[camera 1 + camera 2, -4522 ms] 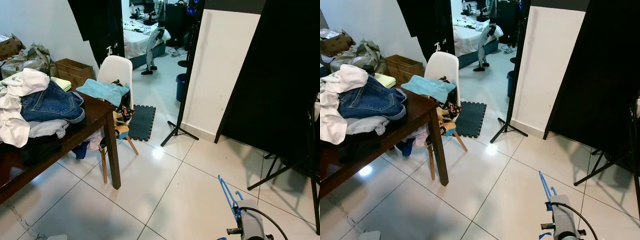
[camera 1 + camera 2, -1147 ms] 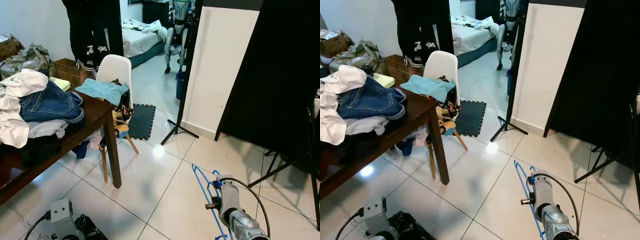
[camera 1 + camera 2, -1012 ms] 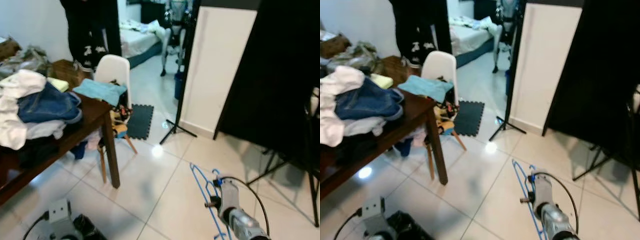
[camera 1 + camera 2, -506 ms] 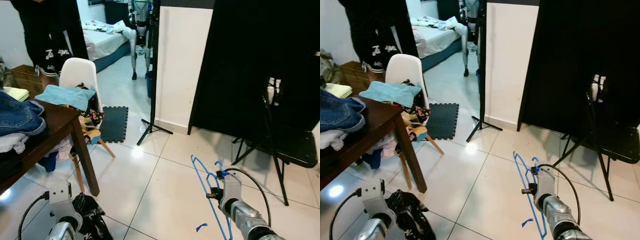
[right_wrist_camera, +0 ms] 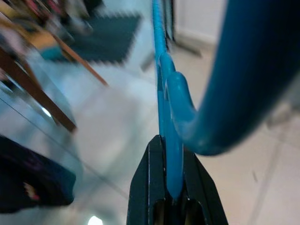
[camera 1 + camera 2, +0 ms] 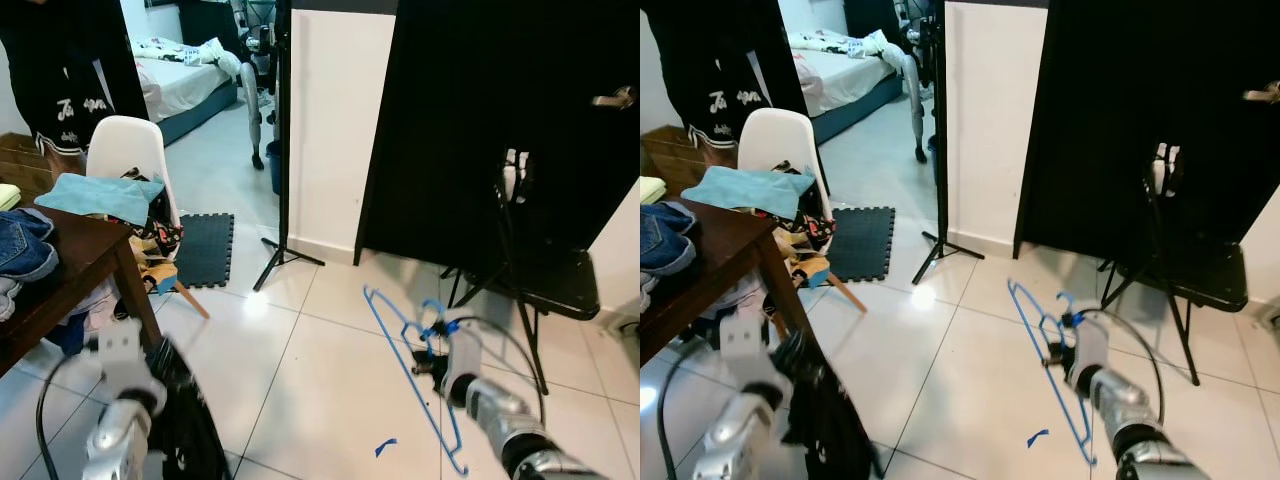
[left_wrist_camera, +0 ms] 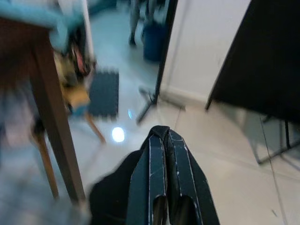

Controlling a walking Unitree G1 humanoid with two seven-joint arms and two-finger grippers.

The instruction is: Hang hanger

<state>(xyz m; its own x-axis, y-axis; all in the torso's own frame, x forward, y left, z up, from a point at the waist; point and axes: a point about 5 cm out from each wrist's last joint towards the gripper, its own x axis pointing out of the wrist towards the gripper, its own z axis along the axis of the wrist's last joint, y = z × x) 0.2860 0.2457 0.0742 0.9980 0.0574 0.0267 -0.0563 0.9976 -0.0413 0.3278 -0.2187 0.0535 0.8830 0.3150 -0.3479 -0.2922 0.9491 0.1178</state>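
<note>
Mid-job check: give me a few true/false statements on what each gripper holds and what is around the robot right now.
1. The right gripper is shut on the blue hanger. True.
2. The left gripper is open. False: its fingers are pressed together on a black garment.
3. A folding chair stands ahead on the robot's right. True.
4. The white chair is bare. False: clothes are piled on it.
5. The hanger already hangs on a rail. False: it is held above the tiled floor.

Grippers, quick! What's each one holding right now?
Left gripper: shut on a black garment.
Right gripper: shut on the blue hanger.
</note>
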